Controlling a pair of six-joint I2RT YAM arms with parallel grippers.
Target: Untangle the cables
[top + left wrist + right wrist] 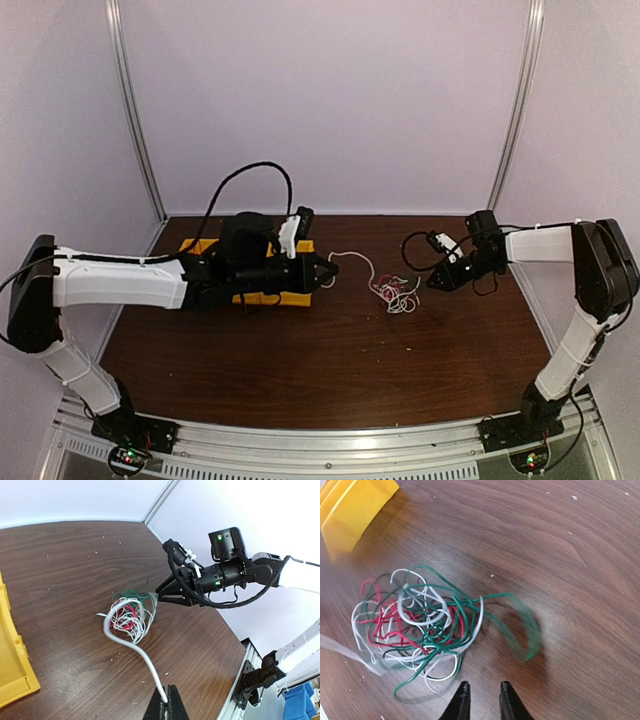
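Note:
The cables (pixel 396 292) lie as a small tangle of red, white, dark green and black wires on the table's middle right. My left gripper (pixel 334 268) is shut on one white wire (pixel 145 657) that runs from its tips (pixel 167 700) back into the tangle (pixel 129 616). My right gripper (pixel 432 284) is open and empty, just right of the tangle. In the right wrist view its tips (pixel 480 692) hang a little short of the bundle (pixel 415 625), and a blurred green loop (pixel 522 625) sticks out toward them.
A yellow bin (pixel 262 268) sits under my left arm at the back left; its edge shows in the left wrist view (pixel 12 667) and the right wrist view (pixel 355 507). Purple walls close the back and sides. A metal rail (pixel 330 440) runs along the near edge.

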